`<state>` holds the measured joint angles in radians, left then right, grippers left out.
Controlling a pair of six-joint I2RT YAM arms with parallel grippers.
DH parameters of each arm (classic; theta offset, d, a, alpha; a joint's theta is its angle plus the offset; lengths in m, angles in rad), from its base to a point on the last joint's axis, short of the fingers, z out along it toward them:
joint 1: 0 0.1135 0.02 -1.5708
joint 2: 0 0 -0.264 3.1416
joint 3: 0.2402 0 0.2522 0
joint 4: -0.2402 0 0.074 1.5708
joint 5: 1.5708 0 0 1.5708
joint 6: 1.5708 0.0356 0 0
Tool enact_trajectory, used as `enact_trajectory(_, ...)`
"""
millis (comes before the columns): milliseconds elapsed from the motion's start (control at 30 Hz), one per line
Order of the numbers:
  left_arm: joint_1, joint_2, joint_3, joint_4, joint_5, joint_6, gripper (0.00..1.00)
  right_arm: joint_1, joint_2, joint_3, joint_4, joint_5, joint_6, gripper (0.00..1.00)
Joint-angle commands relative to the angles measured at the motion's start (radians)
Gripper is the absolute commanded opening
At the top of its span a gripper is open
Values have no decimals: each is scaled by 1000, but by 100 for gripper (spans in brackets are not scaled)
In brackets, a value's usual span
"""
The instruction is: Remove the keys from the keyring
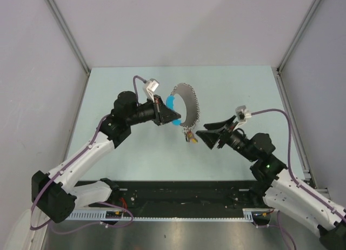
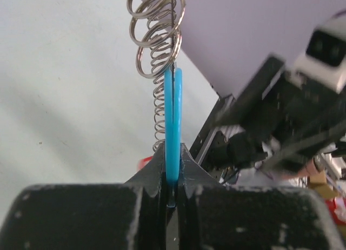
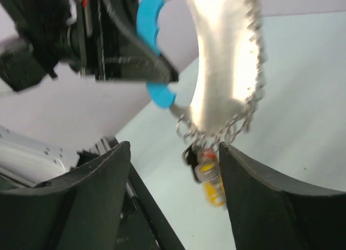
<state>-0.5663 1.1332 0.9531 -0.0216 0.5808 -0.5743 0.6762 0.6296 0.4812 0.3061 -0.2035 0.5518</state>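
A robotics lab test cell: a pale green tabletop boxed in by plain white wall panels on grey aluminium frame rails. White-and-black robot arms stand at lower left and lower right, trailing purple cables.

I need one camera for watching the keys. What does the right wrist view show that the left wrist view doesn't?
Right wrist only: the keys hanging below the silvery band, just ahead of the open right gripper. Left wrist only: the right arm, blurred. Both: the blue strap clamped in the shut left gripper, and the chain of rings.
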Motion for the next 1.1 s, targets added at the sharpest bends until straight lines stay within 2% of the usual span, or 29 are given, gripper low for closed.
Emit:
enact_trajectory(0,8,-32,49,49,-114,-122,0,199,67,22,19,171,-229,64)
enact_trajectory(67,9,-29,44,48,-133,-151,0,274,111,23,68,200,-256,59)
enact_trajectory(133,13,-32,41,29,-156,-171,0,295,169,23,148,204,-251,57)
enact_trajectory(267,26,-67,39,-14,-211,-213,0,302,249,23,252,204,-230,56)
enact_trajectory(400,34,-79,41,-21,-202,-249,0,304,318,23,326,259,-242,54)
enact_trajectory(733,36,-104,29,-12,-168,-314,0,313,383,-10,481,220,-411,64)
enact_trajectory(1067,34,-139,24,0,-167,-346,0,333,458,-92,691,269,-549,57)
